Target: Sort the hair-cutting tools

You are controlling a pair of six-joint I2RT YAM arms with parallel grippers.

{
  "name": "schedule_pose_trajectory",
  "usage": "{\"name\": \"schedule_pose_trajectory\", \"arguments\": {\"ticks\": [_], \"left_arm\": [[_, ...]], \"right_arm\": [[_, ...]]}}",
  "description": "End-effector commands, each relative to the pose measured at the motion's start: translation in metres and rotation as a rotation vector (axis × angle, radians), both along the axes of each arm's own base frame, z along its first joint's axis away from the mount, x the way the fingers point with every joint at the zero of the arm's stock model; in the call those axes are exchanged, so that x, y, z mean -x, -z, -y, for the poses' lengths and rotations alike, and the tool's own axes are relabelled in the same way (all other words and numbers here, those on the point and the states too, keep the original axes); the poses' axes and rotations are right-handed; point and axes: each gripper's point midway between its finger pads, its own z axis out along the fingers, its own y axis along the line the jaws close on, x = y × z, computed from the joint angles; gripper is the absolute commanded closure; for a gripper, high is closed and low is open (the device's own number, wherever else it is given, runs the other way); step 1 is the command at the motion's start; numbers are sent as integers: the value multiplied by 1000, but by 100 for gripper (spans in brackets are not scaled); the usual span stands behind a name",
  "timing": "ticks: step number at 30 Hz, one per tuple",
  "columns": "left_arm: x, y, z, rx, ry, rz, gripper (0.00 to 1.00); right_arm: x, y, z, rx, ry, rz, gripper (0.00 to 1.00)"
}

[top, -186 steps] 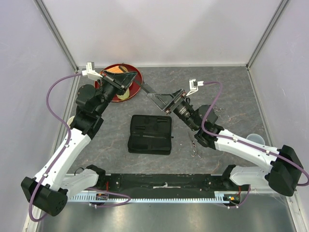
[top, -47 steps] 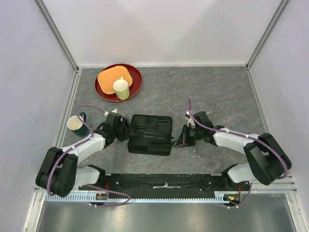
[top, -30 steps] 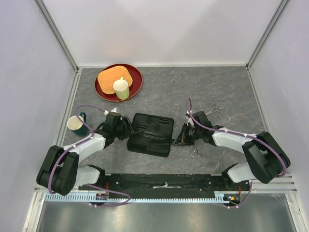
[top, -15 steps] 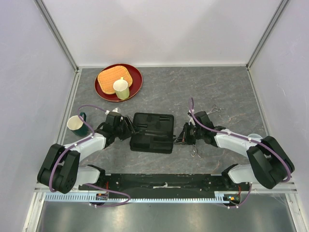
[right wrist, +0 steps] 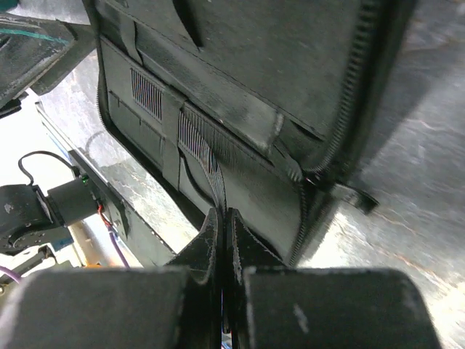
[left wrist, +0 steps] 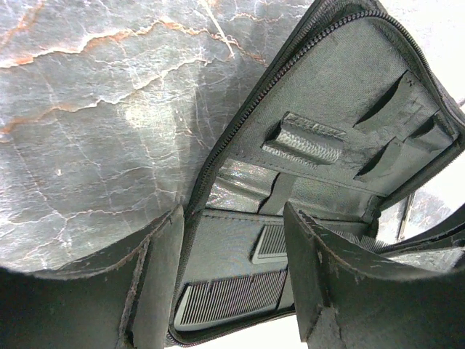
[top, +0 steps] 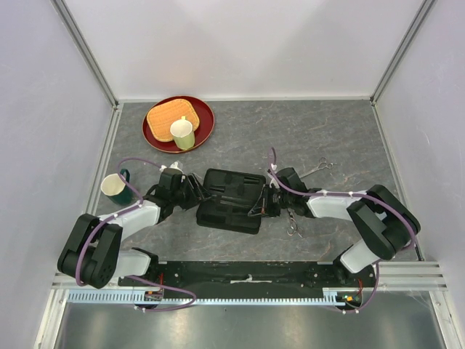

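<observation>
Scissors, two silver pairs, lie on the grey tabletop to the right of the open black zip case. The far scissors are well apart from the case. The near scissors sit just beside the right forearm and close to the case's right edge.

Inside the case, in the half nearer the arms, are two black combs. The first comb runs under a strap, and its end leads straight into the tips of the right claw. That claw is clenched tight and seems to pinch this end at the case's right edge. The second comb shows only a patch of teeth, deeper in the same half.

The left claw is at the case's left edge with its fingers spread apart. The combs' half of the case lies between and beyond them. Whether the fingers press on the case cannot be told. The other flap, with its empty loops and pockets, is tilted up.

At the far left, a red tray carries an orange woven mat and a pale cup. A green mug stands near the left arm.
</observation>
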Motion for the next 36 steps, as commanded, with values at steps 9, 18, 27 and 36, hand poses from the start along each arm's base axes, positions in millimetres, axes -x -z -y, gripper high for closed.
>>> {"name": "schedule_pose_trajectory", "arguments": {"ticks": [9,18,27,36], "left_arm": [[30,17,11,60,44,-125,36],[31,20,10,55,40,-131,36],[31,22,3,27,8,-128,36],[26,21,-7,-16,-45,-119,36]], "right_arm": [[-11,12,-27,-1,37,24,100],[-8,21,-39,15,3,12,100],[-5,29,-26,97,38,-13,85],[12,38,6,239,55,-54,35]]}}
